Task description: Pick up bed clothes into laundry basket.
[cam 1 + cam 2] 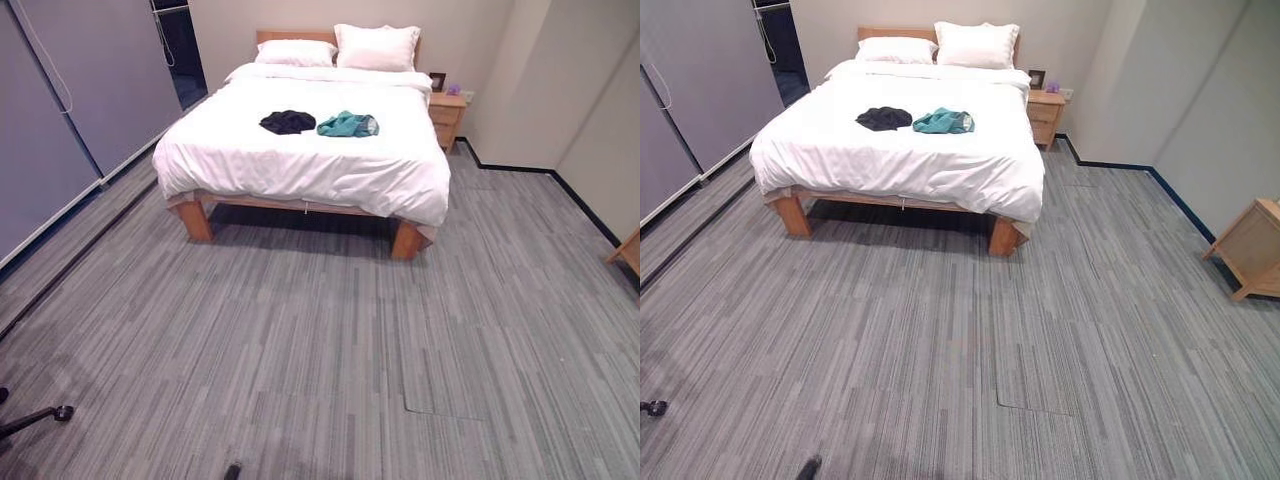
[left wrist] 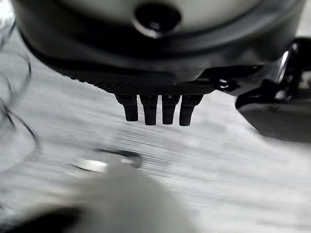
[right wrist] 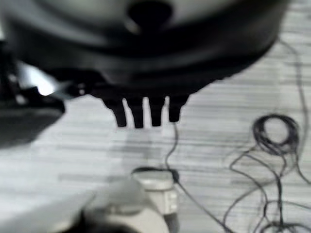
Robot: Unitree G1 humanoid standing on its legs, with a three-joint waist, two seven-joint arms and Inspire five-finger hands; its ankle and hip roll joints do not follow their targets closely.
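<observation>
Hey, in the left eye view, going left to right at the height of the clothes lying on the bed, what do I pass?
grey panel wall → black garment → teal garment → wooden nightstand

I'm looking into a bedroom in a home. A wooden bed (image 1: 196,218) with a white duvet (image 1: 380,170) stands at the far wall, with two pillows (image 1: 376,46) propped against its headboard (image 1: 295,36). A nightstand (image 1: 446,115) with a small frame (image 1: 437,81) stands just beside it. Grey sliding doors (image 1: 90,80) run along the left. The floor (image 1: 320,340) is striped grey, and a black garment (image 1: 288,122) and a teal garment (image 1: 347,124) lie on the duvet.
</observation>
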